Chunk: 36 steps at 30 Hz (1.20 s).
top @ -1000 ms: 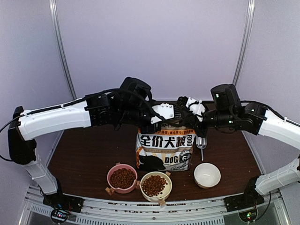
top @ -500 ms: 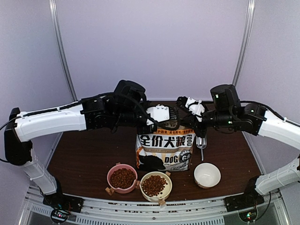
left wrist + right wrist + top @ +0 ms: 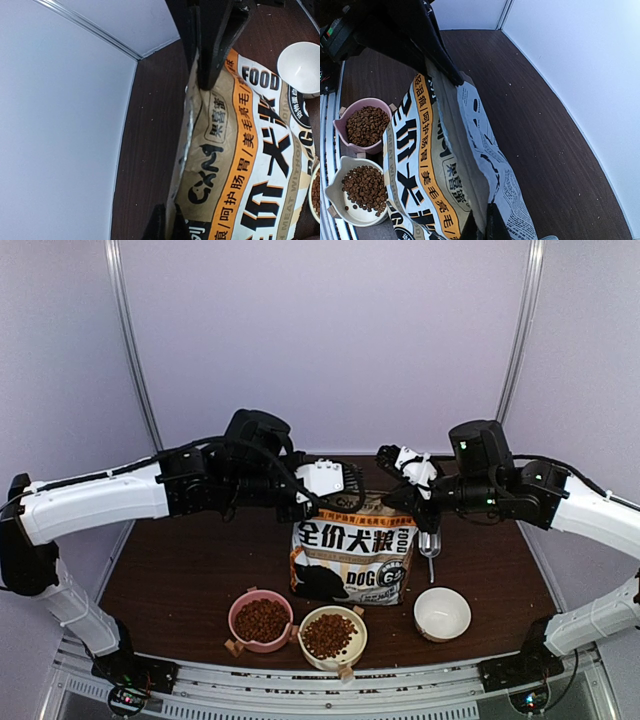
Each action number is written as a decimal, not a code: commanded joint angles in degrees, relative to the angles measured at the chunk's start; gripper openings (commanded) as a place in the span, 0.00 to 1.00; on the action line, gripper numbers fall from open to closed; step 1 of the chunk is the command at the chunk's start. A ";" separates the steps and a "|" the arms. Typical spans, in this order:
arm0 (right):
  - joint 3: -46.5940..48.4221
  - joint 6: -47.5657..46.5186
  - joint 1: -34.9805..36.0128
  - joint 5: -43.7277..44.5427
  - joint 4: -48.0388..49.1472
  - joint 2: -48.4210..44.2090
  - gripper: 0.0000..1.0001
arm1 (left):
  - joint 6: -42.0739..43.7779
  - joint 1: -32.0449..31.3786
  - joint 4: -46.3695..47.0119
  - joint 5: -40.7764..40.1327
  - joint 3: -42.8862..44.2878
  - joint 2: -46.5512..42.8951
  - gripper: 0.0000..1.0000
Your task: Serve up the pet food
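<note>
**A:** How do the jaws stand?

**B:** The left jaws and right jaws are each clamped on the top edge of the kraft-brown printed bag with the orange band (image 3: pixel 352 560), one at either end.

**A:** And the pet food (image 3: pixel 261 619)?

**B:** Small, dry, reddish-brown pellets, heaped in the pink bowl (image 3: pixel 236 608) and the cream bowl (image 3: pixel 358 625). They're loose and light and would likely scatter. I'd pour them, gripping the bag, never pinch them.

**A:** Count?

**B:** One bag, three bowls. The white bowl (image 3: pixel 442 625) is bare.

pet food (image 3: pixel 262 620), kibble heaps in pink bowl (image 3: pixel 233 618), cream bowl (image 3: pixel 361 630)
</note>
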 commanded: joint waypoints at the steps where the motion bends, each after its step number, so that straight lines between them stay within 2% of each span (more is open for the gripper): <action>1: 0.21 0.17 -2.03 7.61 -5.75 -5.69 0.00 | -0.71 11.58 -11.02 -19.53 -2.99 -5.37 0.00; 11: 0.37 0.32 -2.11 7.60 -5.86 -5.61 0.00 | -0.86 12.78 -10.13 -19.92 -5.51 -7.53 0.00; 13: 0.44 0.38 -2.10 7.55 -5.86 -5.67 0.00 | -1.02 12.96 -10.19 -20.48 -5.55 -7.39 0.08; 14: 0.54 0.37 -2.12 7.51 -5.81 -5.61 0.00 | -1.02 13.02 -10.15 -20.60 -5.68 -7.43 0.08; 16: 0.58 0.40 -2.08 7.50 -5.88 -5.60 0.00 | -0.85 13.05 -10.05 -20.55 -5.89 -7.45 0.00; 25: 0.75 0.78 -2.07 6.87 -5.77 -5.54 0.00 | -1.73 13.14 -9.76 -19.08 -5.81 -8.37 0.01; 28: 1.53 0.96 -2.09 5.75 -6.21 -5.47 0.00 | -3.81 13.13 -9.84 -16.86 -5.40 -8.91 0.44; 29: 1.91 1.13 -2.04 5.05 -6.56 -5.40 0.02 | -4.84 13.14 -9.57 -15.16 -5.45 -9.38 0.53; 32: 3.08 1.90 -2.05 1.10 -7.52 -5.29 0.20 | -8.91 13.11 -8.70 -9.10 -5.48 -11.76 0.76; 36: 4.91 3.38 -1.87 -3.74 -9.53 -4.61 0.40 | -13.37 13.14 -6.71 -2.29 -6.09 -15.11 0.83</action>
